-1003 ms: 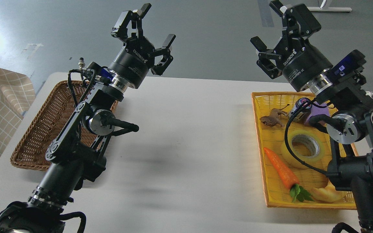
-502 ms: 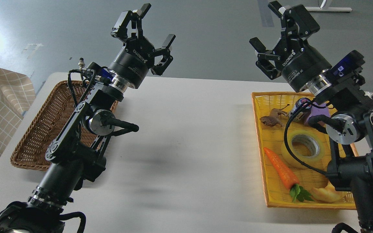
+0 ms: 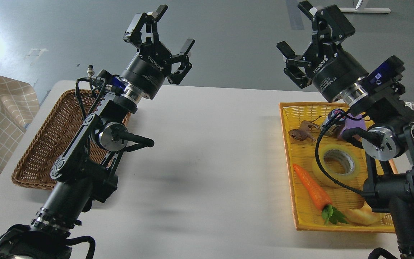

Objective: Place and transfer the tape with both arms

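Tape (image 3: 335, 164) lies flat, hole up, in yellow basket (image 3: 286, 151). Right hand (image 3: 302, 37) empty, fingers spread, raised; tape at 5 o'clock from it. Left hand (image 3: 163, 30) also spread, much farther.

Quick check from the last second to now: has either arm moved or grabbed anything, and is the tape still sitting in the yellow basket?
The right gripper hasn't shifted; its jaws stay open and empty. The left gripper is unchanged, open and empty too. The tape still lies in the yellow basket beside the carrot, untouched. The wicker basket on the left stays put.
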Controlling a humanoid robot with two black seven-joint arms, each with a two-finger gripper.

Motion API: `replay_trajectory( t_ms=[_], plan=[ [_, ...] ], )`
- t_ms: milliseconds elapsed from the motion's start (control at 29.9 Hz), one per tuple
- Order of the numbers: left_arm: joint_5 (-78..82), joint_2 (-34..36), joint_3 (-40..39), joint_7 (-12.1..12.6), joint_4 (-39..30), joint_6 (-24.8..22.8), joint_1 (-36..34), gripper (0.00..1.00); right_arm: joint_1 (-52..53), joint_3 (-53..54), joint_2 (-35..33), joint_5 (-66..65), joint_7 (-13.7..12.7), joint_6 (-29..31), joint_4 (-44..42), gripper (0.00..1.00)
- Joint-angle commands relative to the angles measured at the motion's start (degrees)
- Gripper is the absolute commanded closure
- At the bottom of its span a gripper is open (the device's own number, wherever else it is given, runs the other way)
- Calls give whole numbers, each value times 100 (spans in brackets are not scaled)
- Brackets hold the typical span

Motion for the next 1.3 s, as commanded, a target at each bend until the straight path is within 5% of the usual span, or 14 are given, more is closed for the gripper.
replay_trajectory(
  t_ms=[0,368,1003,1171,1271],
  plan=[
    [3,0,0,0,1,-9,0,2,-6,-2,0,0,-8,1,-5,0],
    [-6,26,-9,0,1,-35,9,2,55,-72,0,-279,-17,28,4,0],
    [3,44,-9,0,1,-44,79,2,-24,-652,-2627,-2523,9,45,162,0],
    [3,79,-18,0,1,-44,79,2,-251,-118,-3321,-2505,658,378,549,0],
    [3,79,-9,0,1,-44,79,2,-576,313,-3445,-2514,757,607,540,0]
  ],
)
